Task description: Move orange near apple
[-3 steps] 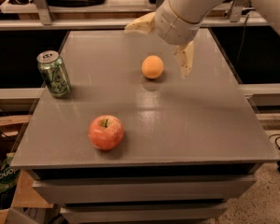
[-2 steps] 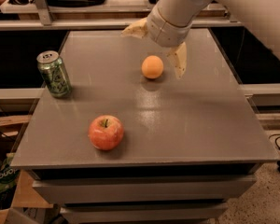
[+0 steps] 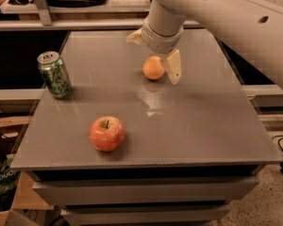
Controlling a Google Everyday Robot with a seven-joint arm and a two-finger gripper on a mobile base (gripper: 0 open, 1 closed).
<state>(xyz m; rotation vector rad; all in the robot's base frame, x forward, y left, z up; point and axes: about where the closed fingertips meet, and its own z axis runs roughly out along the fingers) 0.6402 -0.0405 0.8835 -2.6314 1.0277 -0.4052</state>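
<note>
The orange [image 3: 153, 68] sits on the grey table [image 3: 203, 121] right of centre, towards the back. The red-pink apple [image 3: 107, 133], with a dark stem, sits near the front left, well apart from the orange. My gripper [image 3: 154, 51] hangs from the white arm just above and behind the orange. It is open: one cream finger [image 3: 173, 66] is close beside the orange's right side, and the other finger [image 3: 134, 36] is behind it to the left. It holds nothing.
A green drink can [image 3: 54, 74] stands upright at the table's left edge. Behind the table runs a shelf with a metal rail [image 3: 85, 25]. A drawer front [image 3: 141, 189] lies below the table's front edge.
The gripper has moved left and down, closing in on the orange; its right finger now sits right beside the fruit. The orange, apple and can have not moved.
</note>
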